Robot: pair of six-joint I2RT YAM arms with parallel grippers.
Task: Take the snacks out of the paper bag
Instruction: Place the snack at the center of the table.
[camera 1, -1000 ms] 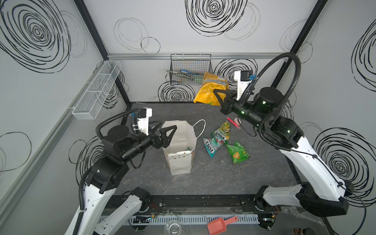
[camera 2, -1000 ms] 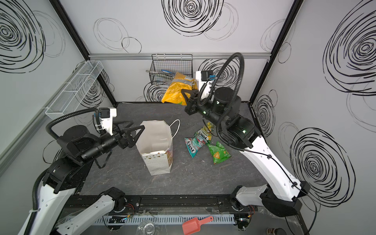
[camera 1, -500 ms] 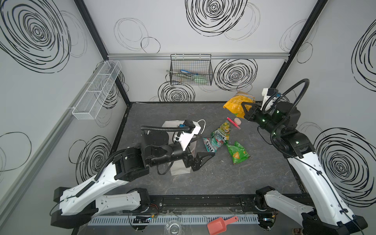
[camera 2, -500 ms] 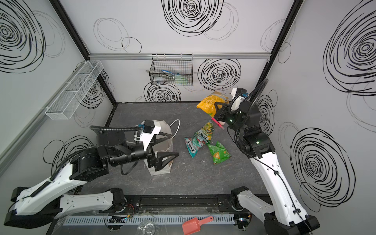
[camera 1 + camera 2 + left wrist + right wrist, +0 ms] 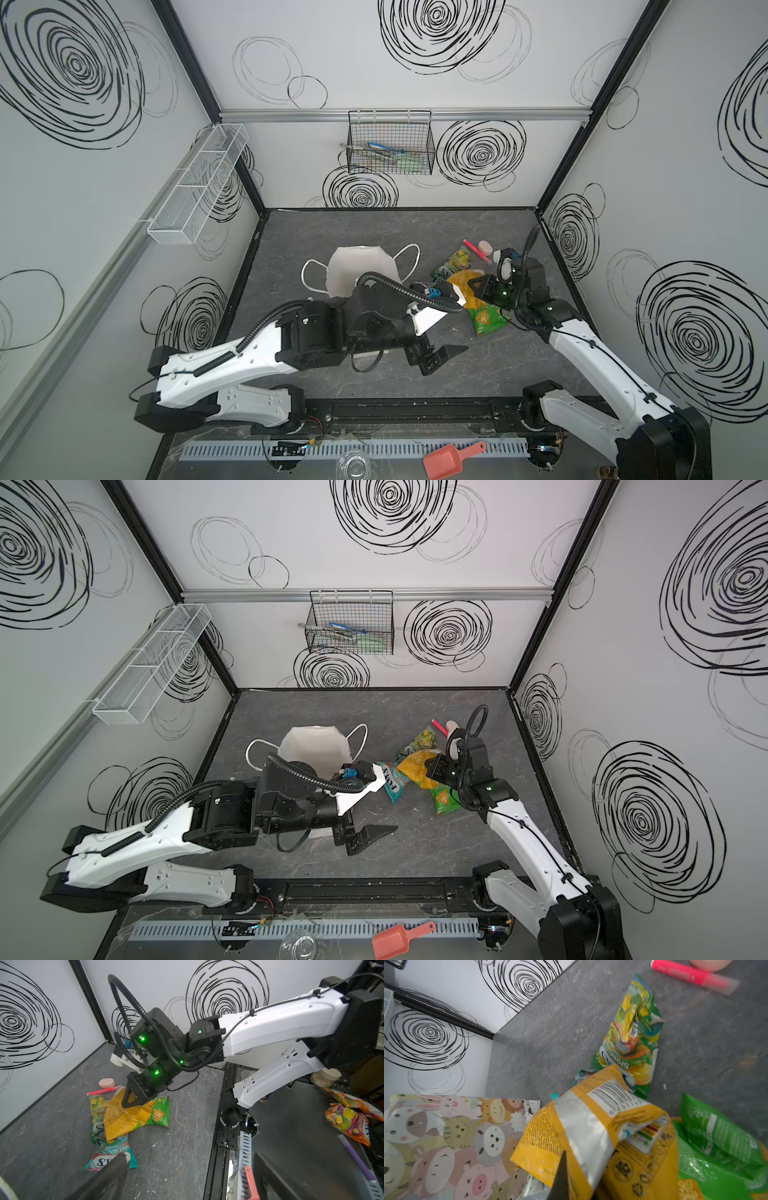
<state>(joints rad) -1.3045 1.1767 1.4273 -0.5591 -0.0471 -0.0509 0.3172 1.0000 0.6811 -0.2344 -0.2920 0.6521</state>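
Table (image 5: 332,232): grey marbled slab is filling the floor of the cell, with a black rail (image 5: 395,409) running along its front edge.
Walls (image 5: 291,166): white panels with black swirls are closing in three sides.
Basket (image 5: 390,145): black wire, is hanging on the back wall with a few items inside.
Rack (image 5: 195,187): white mesh, is hanging on the left wall.
Scoop (image 5: 449,459): red, is lying off the table, in front of the rail.
Bag (image 5: 357,270): is standing mid-table with its mouth up and its cord handles drooping out to both sides. An animal-print side (image 5: 446,1136) is showing in the right wrist view.
Snacks: three are lying in a heap right of the bag, and a fourth is held above them. The yellow packet (image 5: 122,1118) is hanging from the right gripper over the rest, the green packet (image 5: 160,1113) is lying under it toward the front, the candy packet (image 5: 96,1109) toward the back, and the teal packet (image 5: 112,1157) nearest the bag. Whether more are sitting inside the bag cannot be told.
Pen (image 5: 476,251) and block (image 5: 485,248): are lying side by side just behind the heap.
Left arm: is held folded and high across the table's front, its wrist crossing in front of the bag.
Left gripper (image 5: 440,359): is hanging high over bare table, jaws spread wide, gripping nothing.
Right arm: is reaching in from the front right corner, wrist bending down over the heap.
Right gripper (image 5: 134,1103): is pinching the yellow packet's edge, jaws closed tight on the foil.
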